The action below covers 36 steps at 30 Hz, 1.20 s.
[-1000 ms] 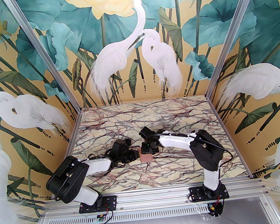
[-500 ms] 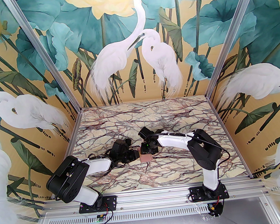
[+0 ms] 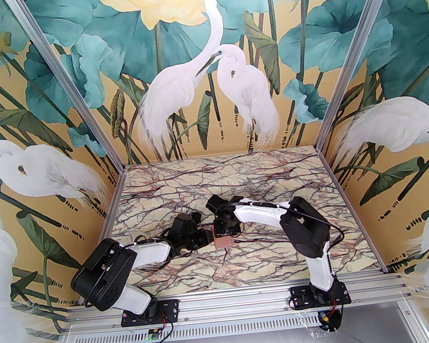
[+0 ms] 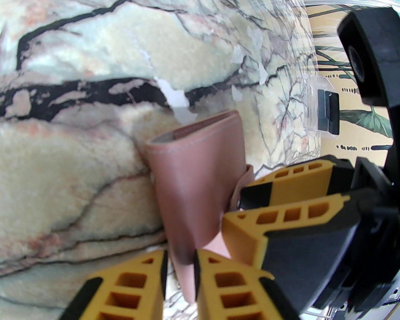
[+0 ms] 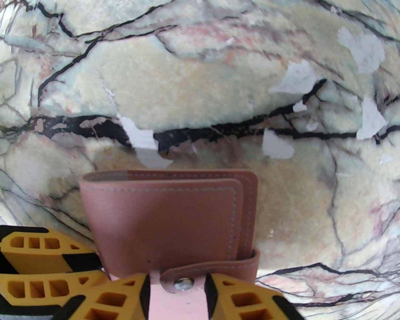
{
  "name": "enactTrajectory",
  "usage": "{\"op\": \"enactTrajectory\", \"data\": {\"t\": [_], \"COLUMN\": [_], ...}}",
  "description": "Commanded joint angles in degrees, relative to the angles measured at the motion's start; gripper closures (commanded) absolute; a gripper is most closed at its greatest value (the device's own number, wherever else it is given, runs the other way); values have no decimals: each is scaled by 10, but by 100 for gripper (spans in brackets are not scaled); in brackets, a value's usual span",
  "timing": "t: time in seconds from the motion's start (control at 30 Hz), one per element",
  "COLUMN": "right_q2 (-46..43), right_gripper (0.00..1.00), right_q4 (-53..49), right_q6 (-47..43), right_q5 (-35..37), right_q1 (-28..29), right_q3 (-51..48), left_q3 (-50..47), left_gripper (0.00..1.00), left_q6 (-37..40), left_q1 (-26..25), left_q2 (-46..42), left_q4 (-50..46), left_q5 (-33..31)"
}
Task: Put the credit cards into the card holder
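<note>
The dusty-pink card holder (image 3: 223,243) lies folded shut on the marble table (image 3: 215,182), between the two arms. My left gripper (image 3: 211,238) is shut on its left edge. In the left wrist view its yellow fingers (image 4: 180,268) pinch the holder (image 4: 193,175). My right gripper (image 3: 224,233) reaches in from the right and is open over the holder's closing tab. In the right wrist view the tab and its round snap (image 5: 180,283) sit between my right gripper's fingertips (image 5: 178,293), with the holder's body (image 5: 162,218) just beyond. The credit cards are out of view.
The marble top has white scuffed patches (image 5: 362,50) around the holder. Painted walls close the table in at the back and both sides, and an aluminium rail (image 3: 227,301) runs along the near edge.
The right arm has shifted left, its elbow and wrist coming closer to the holder. The left arm and the holder have stayed in place.
</note>
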Motion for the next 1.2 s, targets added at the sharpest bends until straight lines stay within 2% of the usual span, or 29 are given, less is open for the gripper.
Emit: {"op": "enactTrajectory", "data": {"t": [0.0,0.3,0.63,1.17], "right_q2": [37,37,26,16], "right_gripper": [63,70,71,79], "right_q4": [-41,-44,-44,-54], "right_q6": [-18,-21,-25,-33], "right_q5": [27,33,28,41], "right_q1": [8,12,11,8], "right_q3": [0,8,22,39], "left_q3": [-9,-9,-7,-6], "left_gripper": [76,76,76,76], "left_q6": [1,1,1,2], "left_q1": [3,3,3,3], "left_q2": [8,8,11,13], "left_q4": [4,2,0,-4], "left_q5": [-6,-7,-7,-10]}}
